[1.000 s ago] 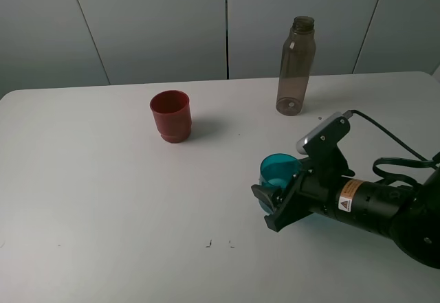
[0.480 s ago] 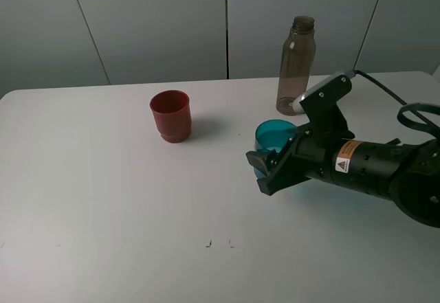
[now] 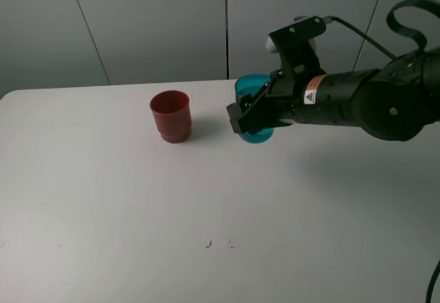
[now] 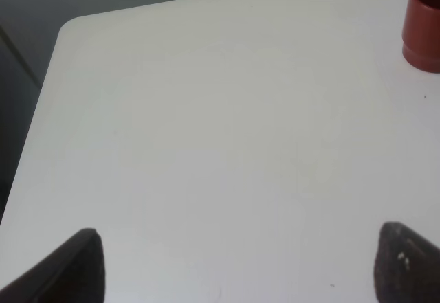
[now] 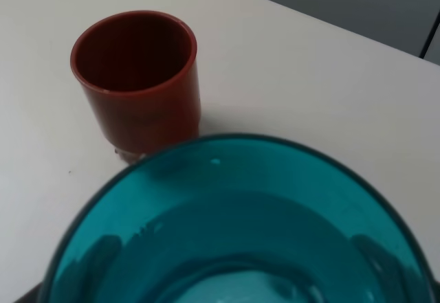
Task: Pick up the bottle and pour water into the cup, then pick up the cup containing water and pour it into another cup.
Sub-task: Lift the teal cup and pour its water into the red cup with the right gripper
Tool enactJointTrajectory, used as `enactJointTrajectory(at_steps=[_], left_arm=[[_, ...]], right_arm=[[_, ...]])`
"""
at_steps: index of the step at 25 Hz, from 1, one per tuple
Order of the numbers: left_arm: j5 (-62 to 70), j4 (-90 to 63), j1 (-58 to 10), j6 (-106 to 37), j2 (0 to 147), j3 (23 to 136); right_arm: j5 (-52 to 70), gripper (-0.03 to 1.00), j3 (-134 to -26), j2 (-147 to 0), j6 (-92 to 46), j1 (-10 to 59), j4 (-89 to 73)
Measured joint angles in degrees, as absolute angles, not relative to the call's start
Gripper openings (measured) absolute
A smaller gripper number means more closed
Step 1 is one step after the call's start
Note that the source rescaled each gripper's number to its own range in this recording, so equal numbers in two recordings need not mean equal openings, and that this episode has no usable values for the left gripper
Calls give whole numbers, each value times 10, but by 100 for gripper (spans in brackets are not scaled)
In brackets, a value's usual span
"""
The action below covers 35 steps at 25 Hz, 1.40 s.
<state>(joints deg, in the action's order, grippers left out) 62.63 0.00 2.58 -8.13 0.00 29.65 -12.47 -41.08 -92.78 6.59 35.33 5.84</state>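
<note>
above the counter (image 3: 103, 200), the right tool (image 3: 240, 119) is clamping the teal cup (image 3: 251, 86) aloft.
it is hanging near the red cup (image 3: 170, 115); tipping too soon risks spilling water short.

Raises the teal cup (image 3: 253, 88) from low over the near right part of the table (image 3: 103, 200) to well above it. Carries it in the right gripper (image 3: 242, 119) backward and leftward across the table. Hangs now just to the right of the red cup (image 3: 170, 115), much nearer than a second ago.
</note>
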Motion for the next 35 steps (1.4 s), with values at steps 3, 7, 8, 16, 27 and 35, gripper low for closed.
enactJointTrajectory(at_steps=[3,7,8,16,27,35], left_arm=[[626,0,26,-81,0,297],[626,0,26,-81,0,297],[626,0,26,-81,0,297],[626,0,26,-81,0,297],[626,0,26,-81,0,297],[626,0,26,-81,0,297]], right_arm=[[-73,13,-457,-935,66,353,62],[-49,13,-511,-962,66,353,64],[-47,13,-521,-971,66,353,64],[-16,13,-620,-1048,67,353,64],[20,13,-766,-1154,66,353,78],[21,13,-841,-1217,62,353,101]])
